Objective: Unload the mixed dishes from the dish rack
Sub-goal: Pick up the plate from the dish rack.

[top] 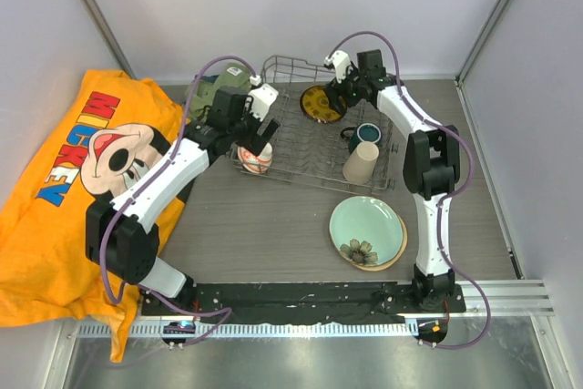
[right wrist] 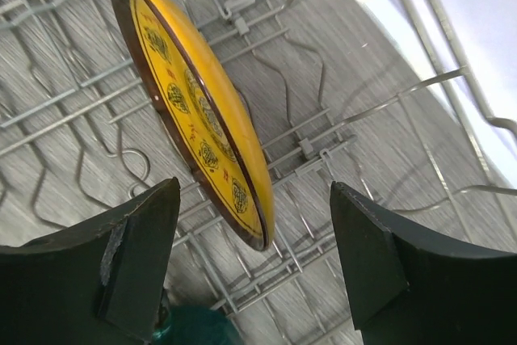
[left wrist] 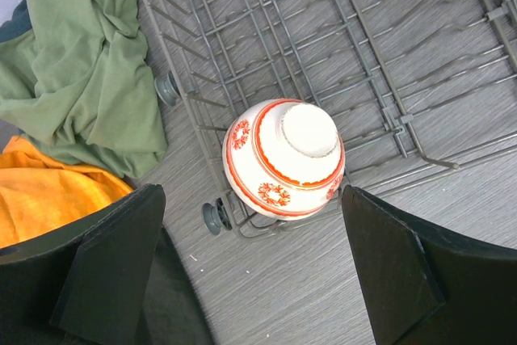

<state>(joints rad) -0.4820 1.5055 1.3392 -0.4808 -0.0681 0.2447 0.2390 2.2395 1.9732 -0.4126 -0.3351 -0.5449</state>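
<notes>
**Ana:** Bowl (left wrist: 284, 159) first: where does it sit?

**Ben:** Upside down in the near left corner of the rack (top: 314, 148), foot up, so its inside is hidden. The left claw (left wrist: 250, 224) hangs over it, spread wide with a finger on each side, touching nothing.

**Ana:** And the right claw (right wrist: 254, 216)?

**Ben:** Released too. Its fingers straddle the lower edge of the yellow plate (right wrist: 194, 111), which stands tilted on its rim among the tines at the rack's far side. No contact that I can see.

**Ana:** Other dishes?

**Ben:** Mug (top: 364, 134) and cup (top: 361, 162) are at the rack's right end. I cannot tell which way up the cup is. The right wrist camera catches only a teal sliver of the mug. On the table, the green plate (top: 364, 216) covers the cream plate (top: 404, 239) except a crescent of rim.

**Ana:** Cloths?

**Ben:** The orange cloth (top: 64, 198) runs off the left edge, and the green cloth (top: 205, 93) is half behind the left arm.
</notes>
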